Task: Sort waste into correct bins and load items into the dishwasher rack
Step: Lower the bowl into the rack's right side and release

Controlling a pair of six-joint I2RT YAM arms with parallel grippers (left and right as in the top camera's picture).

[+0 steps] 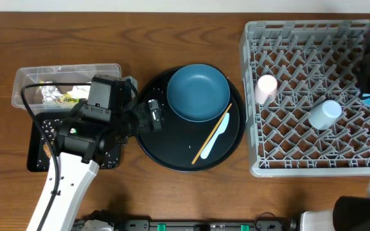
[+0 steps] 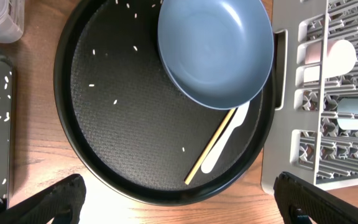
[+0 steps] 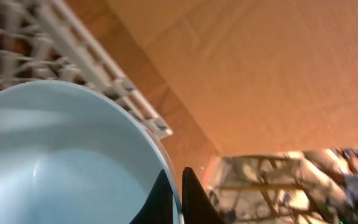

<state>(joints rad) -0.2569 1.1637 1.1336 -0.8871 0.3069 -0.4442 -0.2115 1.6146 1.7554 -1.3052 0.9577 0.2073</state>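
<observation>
A: Left claw (image 2: 178, 186)?
B: Released. Fingers (image 2: 55, 202) spread wide, nothing between them. It hangs over the left rim of the large round black tray (image 2: 135, 143), just beside the flat black rectangular tray (image 1: 37, 153).

A: What sits on the round tray?
B: Large dark blue dish (image 2: 216, 50), on the side toward the rack. Wooden chopstick (image 2: 210, 147) and white plastic spoon (image 2: 225, 142) lie slanted, side by side. Their upper ends go out of sight behind the dish's rim in the left wrist view. A few loose white rice grains (image 2: 114, 101) are scattered on the bare part, with more on the flat tray.

A: The tub?
B: Clear plastic rectangular tub (image 1: 24, 78), just behind the flat tray. Inside it are a crinkled yellow-silver snack wrapper (image 1: 56, 96) and a crumpled white tissue (image 1: 81, 90), next to each other.

A: Rack?
B: Large square grey plastic dishwasher rack (image 1: 300, 170), on the wooden counter (image 1: 76, 32), near the round tray's right side. Pink cup (image 1: 266, 88) and light blue cup (image 1: 324, 114) sit among the pegs, apart.

A: Right claw (image 3: 180, 193)?
B: Clenched on the rim of a pale bowl (image 3: 61, 162), one finger inside, one outside. The bowl is close by the rack's lattice wall. Cannot tell whether it rests on anything.
</observation>
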